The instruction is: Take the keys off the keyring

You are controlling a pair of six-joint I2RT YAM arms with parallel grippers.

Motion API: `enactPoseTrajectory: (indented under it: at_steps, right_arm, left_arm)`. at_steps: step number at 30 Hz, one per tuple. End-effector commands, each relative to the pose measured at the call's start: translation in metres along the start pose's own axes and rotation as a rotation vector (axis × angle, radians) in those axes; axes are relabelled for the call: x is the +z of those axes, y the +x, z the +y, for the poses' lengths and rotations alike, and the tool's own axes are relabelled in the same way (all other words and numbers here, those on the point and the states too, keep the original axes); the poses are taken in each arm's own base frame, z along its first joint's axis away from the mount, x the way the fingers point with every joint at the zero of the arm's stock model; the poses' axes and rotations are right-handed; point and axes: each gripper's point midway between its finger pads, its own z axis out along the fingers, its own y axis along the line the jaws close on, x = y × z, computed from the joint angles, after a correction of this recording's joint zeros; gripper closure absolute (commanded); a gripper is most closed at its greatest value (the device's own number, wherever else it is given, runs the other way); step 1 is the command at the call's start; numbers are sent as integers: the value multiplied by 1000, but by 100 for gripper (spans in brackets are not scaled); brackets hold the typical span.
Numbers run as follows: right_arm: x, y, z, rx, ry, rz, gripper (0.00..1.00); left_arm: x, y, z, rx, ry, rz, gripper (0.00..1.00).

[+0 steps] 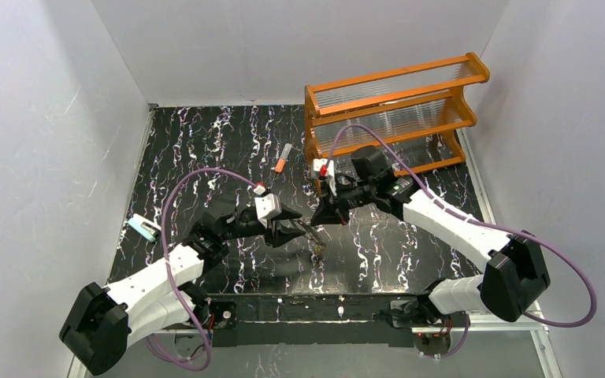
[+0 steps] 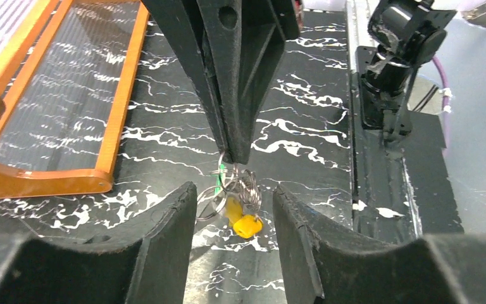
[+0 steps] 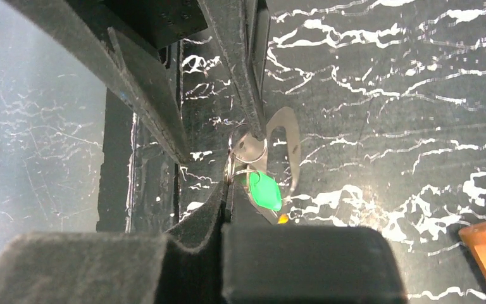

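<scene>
The key bunch (image 1: 316, 242) hangs above the table's middle front. My right gripper (image 1: 320, 224) is shut on a small wire ring at the top of the bunch (image 3: 230, 166); its tip (image 3: 228, 187) shows in the right wrist view. The flat grey oval keyring (image 3: 289, 142) hangs there with the green-headed key (image 3: 264, 192); only a speck of the yellow-headed key (image 3: 282, 219) shows. My left gripper (image 1: 302, 231) is open, and in its wrist view (image 2: 234, 202) the yellow key (image 2: 247, 225) dangles just beyond its fingertips. The keyring shows there between the left fingers.
An orange rack (image 1: 394, 118) stands at the back right, also in the left wrist view (image 2: 57, 95). An orange-and-grey tube (image 1: 283, 157) lies at mid-back. A teal-and-white object (image 1: 143, 229) sits at the left edge. The table's front rail (image 1: 315, 307) is close below the bunch.
</scene>
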Motion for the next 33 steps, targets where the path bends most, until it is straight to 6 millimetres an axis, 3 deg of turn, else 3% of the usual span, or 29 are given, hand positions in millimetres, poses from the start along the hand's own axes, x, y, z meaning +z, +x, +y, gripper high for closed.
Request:
enactPoseTrajectory:
  at_steps: [1,7,12,19,24,33]
  right_arm:
    - [-9,16,1,105,136,236,99]
    - [-19,16,3,216,232,458,99]
    - [-28,13,-9,242,346,562,99]
    - [-21,-7,-22,305,426,522,99]
    - [-14,-2,-27,355,444,551,99]
    - [-4,-12,-34,429,480,496,99]
  left_arm:
    - [-4,-9,11,64,-52,21,53]
    - [-5,-8,16,54,-89,27,51]
    - [-8,-11,25,4,-161,17,49]
    - [-11,-12,39,-196,-343,-23,45]
    - [4,-15,35,-270,-408,-48,43]
    - [26,3,37,-320,-581,-88,43]
